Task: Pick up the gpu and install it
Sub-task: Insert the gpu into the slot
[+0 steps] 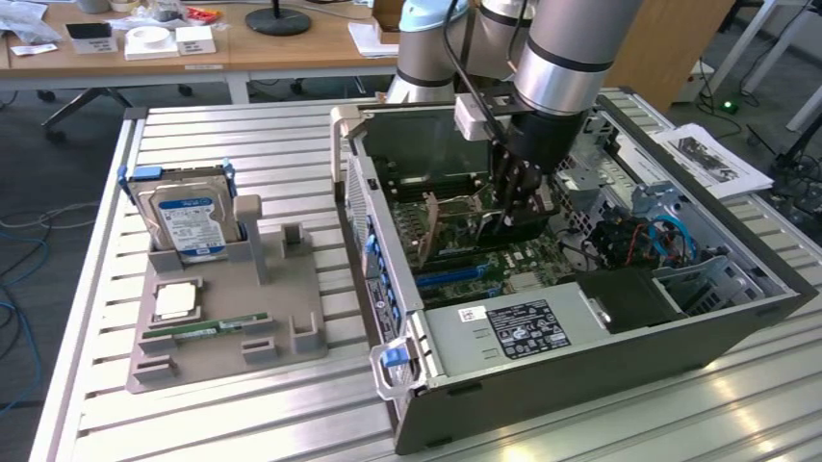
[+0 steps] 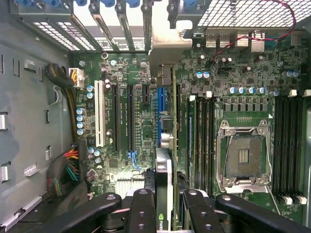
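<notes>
Pinching the gpu (image 2: 164, 187) edge-on between both fingers (image 2: 143, 213), over the motherboard (image 2: 126, 121).

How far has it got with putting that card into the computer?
Pickup done: the end effector grips the gpu inside the open case. In hand: the card stands edge-on by the blue slot on the motherboard. Left: seating it, which isn't visibly done.

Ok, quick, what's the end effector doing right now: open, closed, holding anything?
End effector: closed on the gpu, which it holds edge-on above the motherboard.
</notes>
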